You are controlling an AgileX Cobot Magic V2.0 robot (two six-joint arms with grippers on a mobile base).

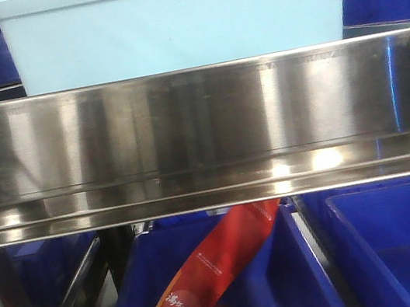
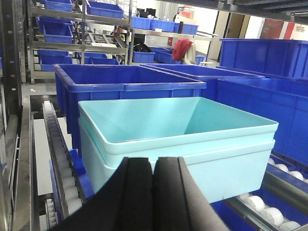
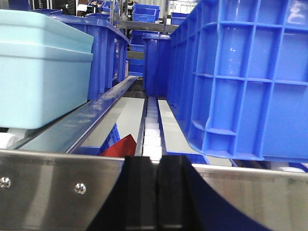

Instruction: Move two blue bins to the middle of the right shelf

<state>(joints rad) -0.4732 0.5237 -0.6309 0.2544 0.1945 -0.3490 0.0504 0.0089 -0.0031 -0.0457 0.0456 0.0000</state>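
Observation:
Two pale blue bins sit nested one inside the other on the shelf rollers, straight ahead in the left wrist view. My left gripper is shut with nothing between its black pads, just short of the bins' near side. The front view shows the same pale bins resting above the steel shelf rail. In the right wrist view they stand at the left. My right gripper is shut and empty, in front of the steel rail.
Dark blue bins stand behind and beside the pale ones, and a large one fills the right. Roller tracks run back between them. Below the rail, a red packet lies in a dark blue bin.

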